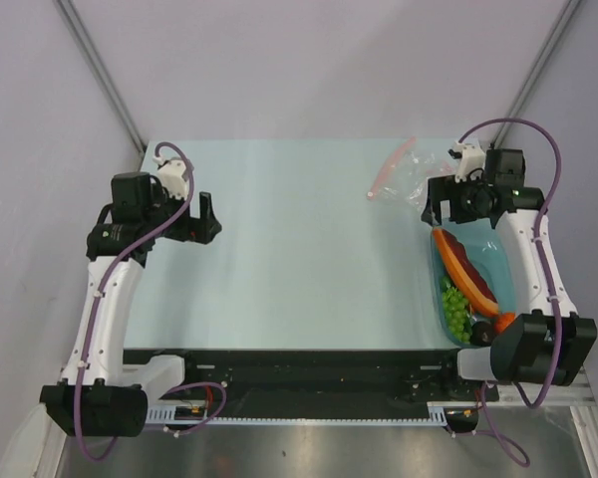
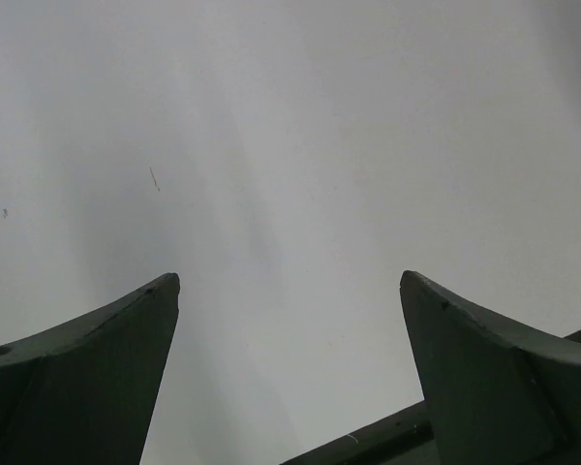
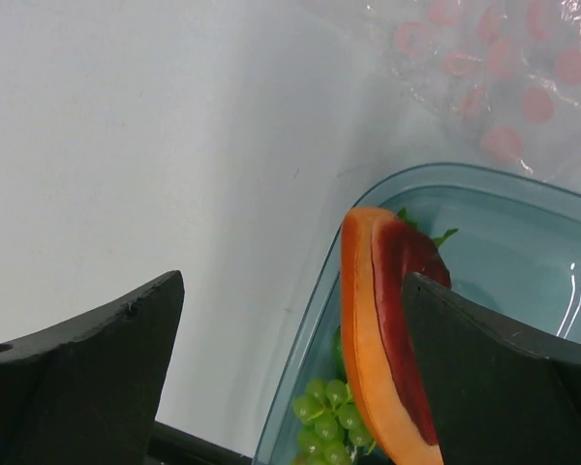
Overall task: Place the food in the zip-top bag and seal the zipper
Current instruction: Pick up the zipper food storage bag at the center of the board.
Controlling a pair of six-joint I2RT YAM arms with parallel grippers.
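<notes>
Top: bag (image 1: 411, 177) crumpled far right, zipper (image 1: 389, 171) toward centre; food (image 1: 465, 269) in bowl (image 1: 500, 261) just nearer.
Left wrist: left gripper (image 2: 290, 286) spread wide, empty, over bare table (image 2: 271, 145).
Right wrist: right gripper (image 3: 290, 281) spread, empty, above slice (image 3: 387, 320) leaning on bowl rim.
Risks: slice slipping from an edge pinch; unpinned bag skidding, mouth collapsing.

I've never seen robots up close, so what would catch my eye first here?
Bright toy food stands out: a big orange slice and green grapes in a teal bowl at the right of the table. Just beyond it lies a crinkly clear bag with a pink strip. The right claw hangs open over the bowl; the left claw, also open, hangs far left.
</notes>
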